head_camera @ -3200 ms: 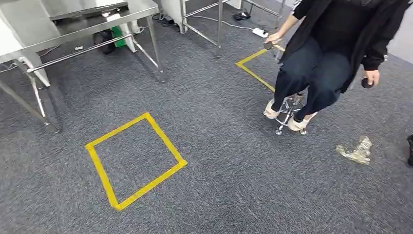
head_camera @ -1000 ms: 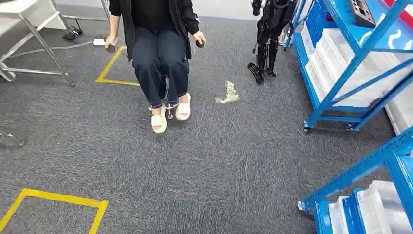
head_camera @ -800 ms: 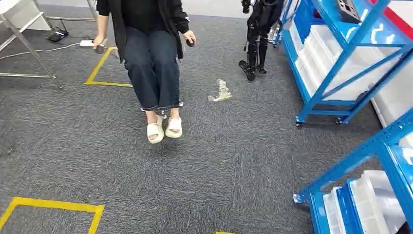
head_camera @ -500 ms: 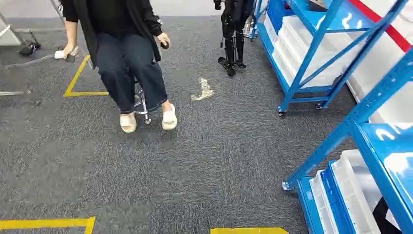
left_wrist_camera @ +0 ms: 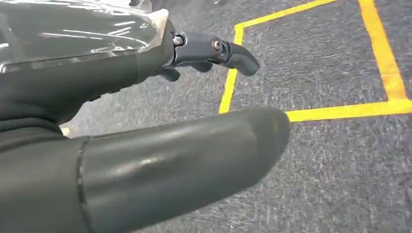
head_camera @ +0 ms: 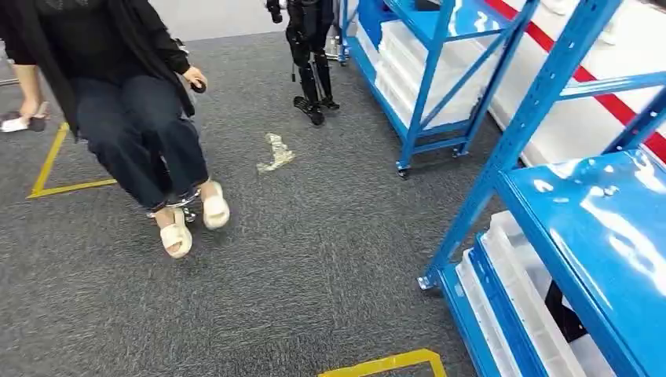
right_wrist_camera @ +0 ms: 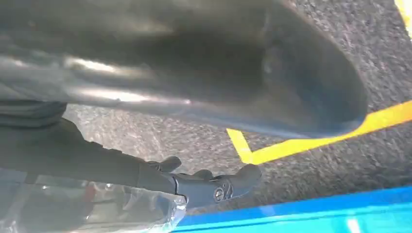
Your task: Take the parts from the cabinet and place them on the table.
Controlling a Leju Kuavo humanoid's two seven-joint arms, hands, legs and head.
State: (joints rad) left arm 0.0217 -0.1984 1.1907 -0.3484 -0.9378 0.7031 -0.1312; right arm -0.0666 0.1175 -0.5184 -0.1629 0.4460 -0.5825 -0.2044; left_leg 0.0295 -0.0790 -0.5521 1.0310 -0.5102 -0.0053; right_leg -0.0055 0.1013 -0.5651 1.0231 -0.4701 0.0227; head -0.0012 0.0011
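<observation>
The near blue shelving rack (head_camera: 597, 228) stands at the right in the head view, its glossy shelf close to me. White trays (head_camera: 518, 290) lie on its lowest level, and a dark shape (head_camera: 567, 316) sits among them under the shelf. My left hand (left_wrist_camera: 87, 82) hangs over the carpet, with its thumb and fingers (left_wrist_camera: 228, 48) apart and nothing between them. My right hand (right_wrist_camera: 73, 150) hangs beside the rack's blue edge (right_wrist_camera: 316, 211). Its fingers (right_wrist_camera: 218, 187) are stretched out and hold nothing. A clear glossy film shows at each hand's base.
A person (head_camera: 118, 102) sits on a wheeled stool (head_camera: 184, 206) at the left, holding a small dark object. A second blue rack (head_camera: 424, 86) with white bins stands farther back. Dark robot legs (head_camera: 310, 55) stand beside it, crumpled clear plastic (head_camera: 275, 153) lies on the carpet, and yellow tape (head_camera: 385, 365) marks the floor.
The camera has swung to the right: the steel tables have left the picture and the blue racks have come in and grown close. The seated person has shifted their feet.
</observation>
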